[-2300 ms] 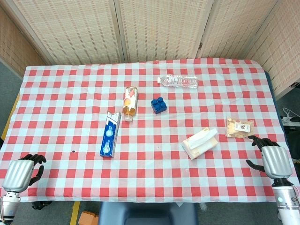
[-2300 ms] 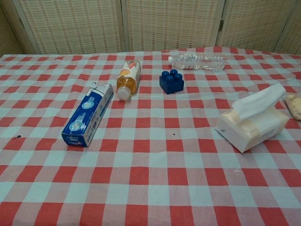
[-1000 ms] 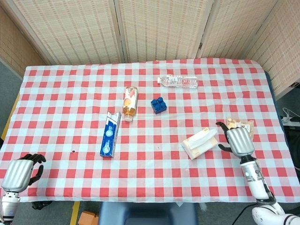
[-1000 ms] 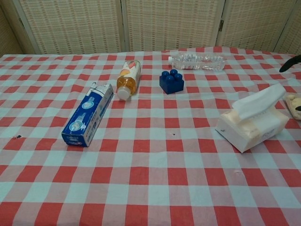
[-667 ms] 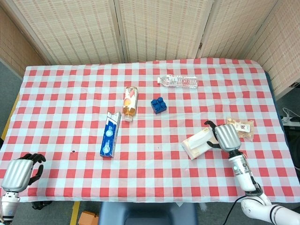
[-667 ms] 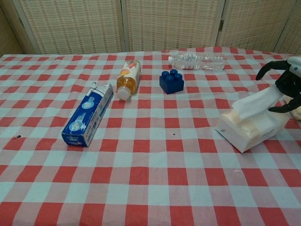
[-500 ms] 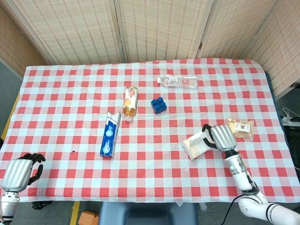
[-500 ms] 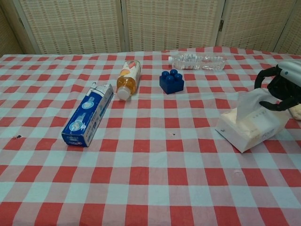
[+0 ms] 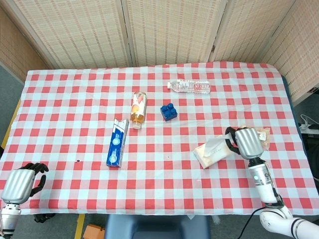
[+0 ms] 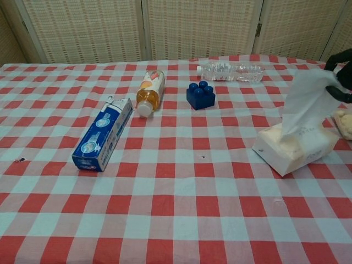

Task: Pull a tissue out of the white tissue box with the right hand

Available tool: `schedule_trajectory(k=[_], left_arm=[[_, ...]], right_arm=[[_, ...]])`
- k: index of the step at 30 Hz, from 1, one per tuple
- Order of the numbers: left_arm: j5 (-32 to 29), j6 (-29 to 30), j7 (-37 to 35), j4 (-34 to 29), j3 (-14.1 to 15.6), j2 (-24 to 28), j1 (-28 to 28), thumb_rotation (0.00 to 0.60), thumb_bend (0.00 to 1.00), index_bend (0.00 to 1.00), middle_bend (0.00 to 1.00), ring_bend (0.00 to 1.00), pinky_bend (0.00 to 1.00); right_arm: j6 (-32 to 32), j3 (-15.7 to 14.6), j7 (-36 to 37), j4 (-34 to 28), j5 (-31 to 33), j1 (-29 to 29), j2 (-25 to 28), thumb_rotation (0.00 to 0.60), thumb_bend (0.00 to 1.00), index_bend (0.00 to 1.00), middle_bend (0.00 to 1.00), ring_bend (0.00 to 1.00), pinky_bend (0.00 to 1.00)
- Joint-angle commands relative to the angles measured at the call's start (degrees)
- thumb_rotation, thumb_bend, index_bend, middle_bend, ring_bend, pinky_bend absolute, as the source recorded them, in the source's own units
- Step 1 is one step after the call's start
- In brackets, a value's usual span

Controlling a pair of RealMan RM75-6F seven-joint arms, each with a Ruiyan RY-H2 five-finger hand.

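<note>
On the red-and-white checked tablecloth (image 9: pixel 75 99), toward its right side, sits the white tissue box (image 10: pixel 295 150), and its print cannot be read. The blue carton (image 10: pixel 103 134) to the left carries a round light emblem and white lettering too small to make out. The orange juice bottle (image 10: pixel 150 91) lying beside it has a pale label with no readable words. The right hand (image 9: pixel 244 141) is raised above the box's far end, its dark fingers (image 10: pixel 342 60) closed together on the upper corner of a tissue (image 10: pixel 308 100). The sheet hangs stretched down from that pinch, with its lower end still inside the box's slot. The left hand (image 9: pixel 21 182) rests at the near left table edge, fingers curled in around nothing.
</note>
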Motion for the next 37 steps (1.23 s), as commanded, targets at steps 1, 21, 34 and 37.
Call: schedule_trajectory(k=[1, 21, 34, 37], left_arm=[[-0.1, -0.1, 0.1, 0.0, 0.0, 0.0, 0.0, 0.6, 0.52, 0.48, 0.49, 0.41, 0.6], [-0.2, -0.6, 0.9, -0.2, 0.2, -0.1, -0.2, 0.6, 0.52, 0.48, 0.49, 0.41, 0.6], [-0.7, -1.1, 0.7, 0.3, 0.1, -0.2, -0.3, 0.6, 0.52, 0.48, 0.49, 0.41, 0.6], [-0.6, -0.9, 0.6, 0.2, 0.2, -0.1, -0.2, 0.6, 0.52, 0.48, 0.49, 0.41, 0.6]], right_arm=[[5.4, 1.2, -0.8, -5.6, -0.4, -3.1, 5.6, 0.6, 0.7, 0.77, 0.84, 0.72, 0.71], [10.6, -3.3, 1.7, -7.3, 3.0, -14.0, 11.2, 0.6, 0.5, 0.55, 0.84, 0.68, 0.71], [13.6, -4.6, -1.9, -11.6, 0.5, -16.3, 12.3, 0.6, 0.03, 0.3, 0.76, 0.66, 0.71], [12.9, -4.5, -2.7, -12.1, 1.0, -16.2, 12.3, 0.6, 0.03, 0.3, 0.76, 0.66, 0.71]])
